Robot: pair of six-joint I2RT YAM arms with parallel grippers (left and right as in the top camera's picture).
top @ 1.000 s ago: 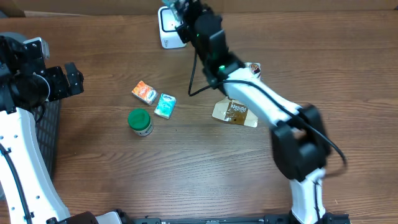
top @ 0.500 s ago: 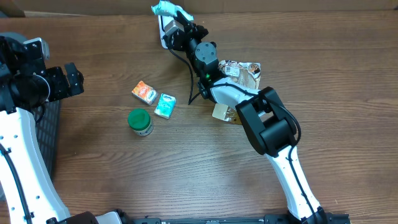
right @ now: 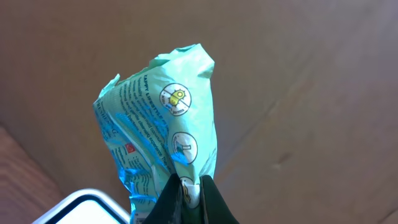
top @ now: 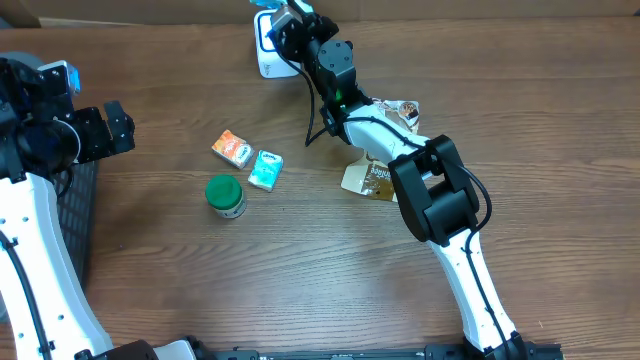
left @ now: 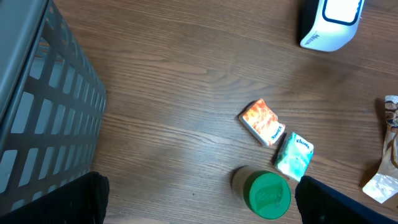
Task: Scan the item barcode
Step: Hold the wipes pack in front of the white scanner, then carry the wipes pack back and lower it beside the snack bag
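A grey slatted plastic basket stands at the far left edge of the brown wooden counter. Just right of it the left gripper hangs above the wood, its jaws spread wide and holding nothing.

Toward the middle, three small goods lie close together but apart. A green-lidded round jar stands upright nearest the camera. A small orange packet lies flat just beyond it. A teal tissue pack lies to the right of both.

Further right, at the far edge of the counter, sits a white barcode scanner with a dark-rimmed window. The right arm reaches over to it from the near right. The right gripper has its jaws pressed together on the lower edge of a crumpled mint-green plastic packet, which is printed with small text and round pictograms. The packet is held up in the air directly over the scanner, with the scanner's white rim showing just below it in the wrist view.

Right of the arm, a silver-and-brown snack wrapper lies on the counter, partly under the arm.
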